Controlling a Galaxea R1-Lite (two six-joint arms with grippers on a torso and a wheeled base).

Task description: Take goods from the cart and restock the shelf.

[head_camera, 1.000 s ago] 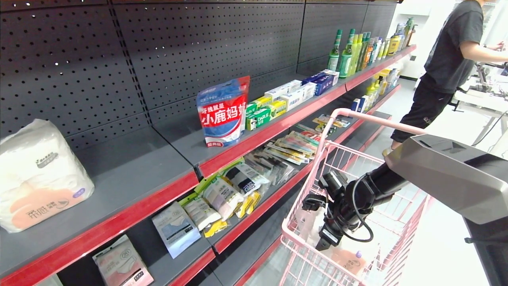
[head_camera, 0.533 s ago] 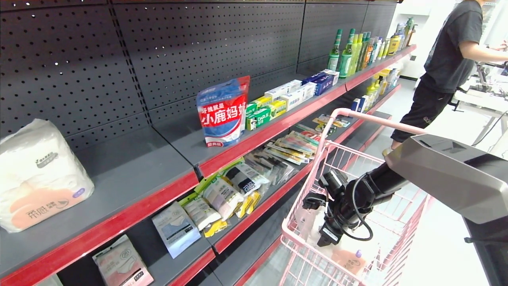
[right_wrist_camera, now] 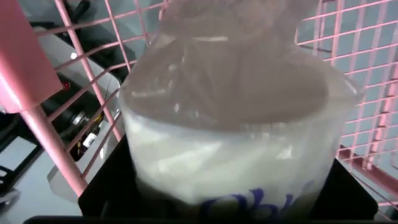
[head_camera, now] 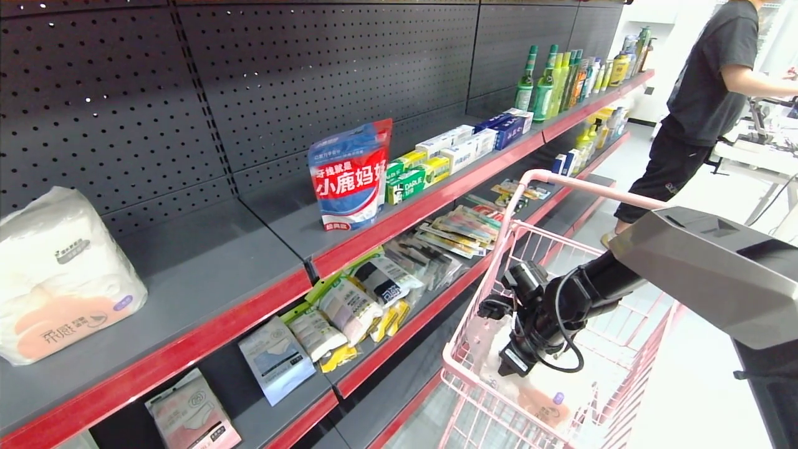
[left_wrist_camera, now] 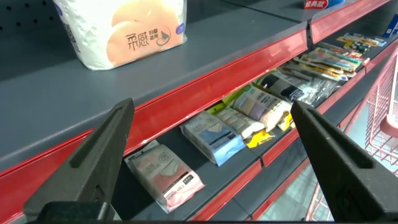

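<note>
- Head view: the right gripper (head_camera: 506,369) is sunk inside the pink cart (head_camera: 462,369), pointing down so it can take a wrapped pack (head_camera: 548,399) of paper rolls from above. The pack lies under and just beyond the gripper on the cart floor. The fingers are partly hidden from here.
- Well off to the gripper's left and higher, the top shelf (head_camera: 206,268) has a wide bare stretch. It lies between a matching pack (head_camera: 62,274) and a red and blue bag (head_camera: 349,174), and I judge it the likely spot for this one.
- Left wrist view: the left gripper (left_wrist_camera: 211,106) hangs with its fingers spread wide and nothing between them. It faces the shelf's red edge. The matching pack (left_wrist_camera: 124,31) is ahead and above, and flat packets (left_wrist_camera: 211,137) are on the level below. It seems parked out of the way, ready to help.
- Right wrist view: the wrapped pack (right_wrist_camera: 230,137) sits squarely between the black fingers (right_wrist_camera: 109,186), which press on both sides of it. The right gripper looks clenched on the pack. The cart's wire (right_wrist_camera: 81,74) is close beside it, so a straight lift seems wise.
</note>
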